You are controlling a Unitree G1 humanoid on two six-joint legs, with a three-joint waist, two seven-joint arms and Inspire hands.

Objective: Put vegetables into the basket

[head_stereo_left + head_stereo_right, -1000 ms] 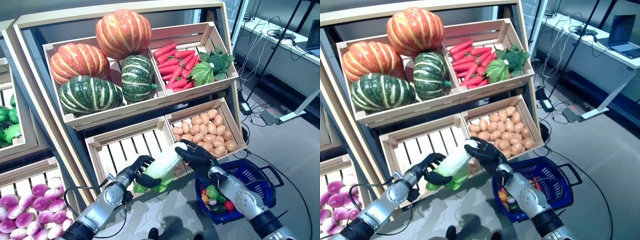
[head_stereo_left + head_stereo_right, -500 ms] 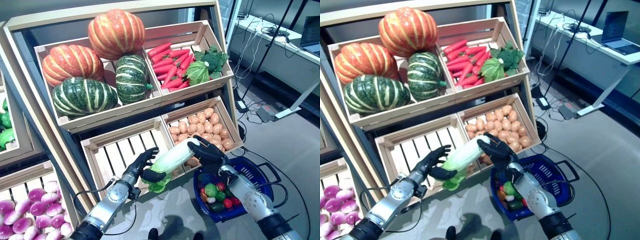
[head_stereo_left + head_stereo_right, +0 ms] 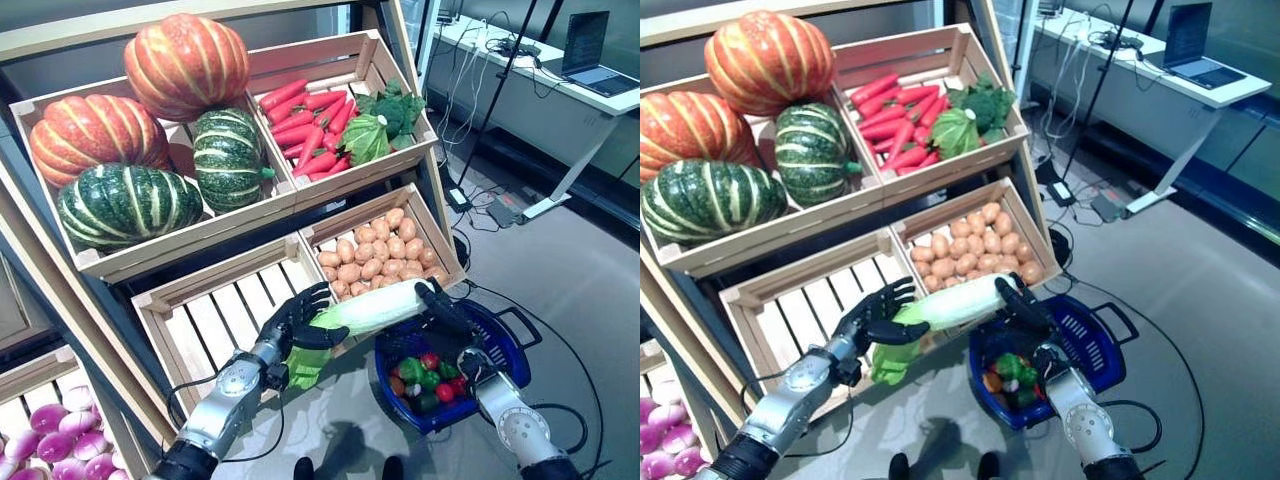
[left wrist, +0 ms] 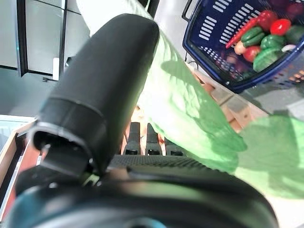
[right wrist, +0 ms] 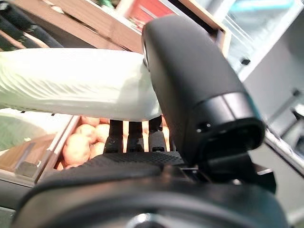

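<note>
A long napa cabbage [image 3: 375,305] with a white stem and green leaves hangs level in front of the lower crates. My left hand [image 3: 295,325] has opened and is letting go of its leafy end. At the white stem end my right hand [image 3: 445,312] holds it between thumb [image 5: 190,85] and fingers. That end lies over the far rim of the blue basket [image 3: 515,345], which stands on the floor and holds several small vegetables [image 3: 425,375].
The wooden stand holds pumpkins [image 3: 185,65], carrots [image 3: 305,125], leafy greens [image 3: 385,120] and potatoes [image 3: 385,250]. An empty slatted crate [image 3: 210,320] sits behind my left hand. Purple turnips [image 3: 60,455] lie lower left. A desk with a laptop [image 3: 585,50] stands far right.
Both hands have carried the cabbage to the right, from before the empty crate to the basket's rim. The camera has also turned right.
</note>
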